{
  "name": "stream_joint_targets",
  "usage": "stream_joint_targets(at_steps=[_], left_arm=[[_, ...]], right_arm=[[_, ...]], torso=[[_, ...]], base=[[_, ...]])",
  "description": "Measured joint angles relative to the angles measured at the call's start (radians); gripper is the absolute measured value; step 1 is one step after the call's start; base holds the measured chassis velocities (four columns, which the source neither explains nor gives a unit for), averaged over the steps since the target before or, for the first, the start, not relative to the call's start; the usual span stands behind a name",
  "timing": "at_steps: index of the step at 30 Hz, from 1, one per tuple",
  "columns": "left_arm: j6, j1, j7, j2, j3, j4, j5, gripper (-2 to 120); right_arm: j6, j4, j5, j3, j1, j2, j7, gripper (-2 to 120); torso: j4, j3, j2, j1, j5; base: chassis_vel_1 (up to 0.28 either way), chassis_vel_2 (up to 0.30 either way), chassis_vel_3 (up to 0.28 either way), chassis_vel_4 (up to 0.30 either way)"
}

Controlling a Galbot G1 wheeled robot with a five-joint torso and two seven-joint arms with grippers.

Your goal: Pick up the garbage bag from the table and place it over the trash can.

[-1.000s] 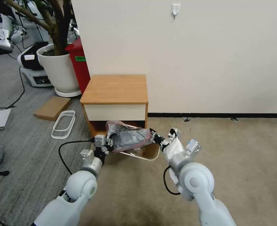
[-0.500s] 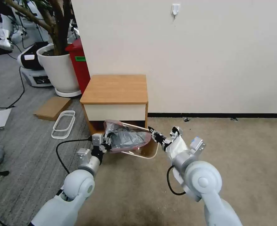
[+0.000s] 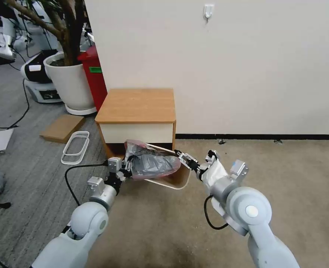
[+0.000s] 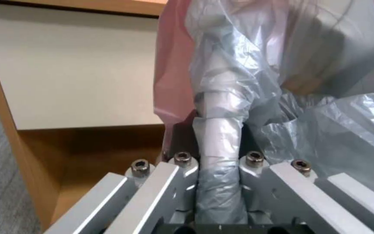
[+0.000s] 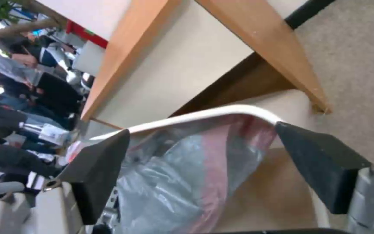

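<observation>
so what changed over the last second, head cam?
The right gripper let go of the garbage bag: its fingers now stand open just off the bag's edge, at the trash can rim. The left gripper shifted slightly left, still shut on a bunched fold of the bag. The bag settled a little over the can's opening. The table and can are unchanged.

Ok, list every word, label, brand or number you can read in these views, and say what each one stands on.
No text can be read.
Green label on the tall red bin: too small to read.
Garbage bag, trash can and table: no print visible.
</observation>
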Motion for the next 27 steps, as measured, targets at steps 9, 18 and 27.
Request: stream_joint_targets(at_steps=[9, 18, 27], left_arm=[[-0.004, 0.001, 0.001, 0.001, 0.001, -0.004, 0.001, 7], [-0.007, 0.009, 0.002, 0.006, -0.003, -0.011, 0.003, 7], [-0.008, 0.008, 0.004, -0.001, -0.003, -0.013, 0.006, 7]], right_arm=[[0.004, 0.009, 0.074, -0.007, 0.011, 0.004, 0.002, 86], [-0.023, 0.002, 0.207, -0.004, 0.032, 0.019, 0.086, 86], [-0.046, -0.019, 0.128, -0.002, 0.043, 0.01, 0.089, 86]], torso=[[0.0, 0.0, 0.0, 0.0, -0.0001], [0.0001, 0.0, 0.0, 0.0, -0.0002], [0.0, 0.0, 0.0, 0.0, -0.0001]], base=[[0.0, 0.0, 0.0, 0.0], [0.0, 0.0, 0.0, 0.0], [0.0, 0.0, 0.0, 0.0]])
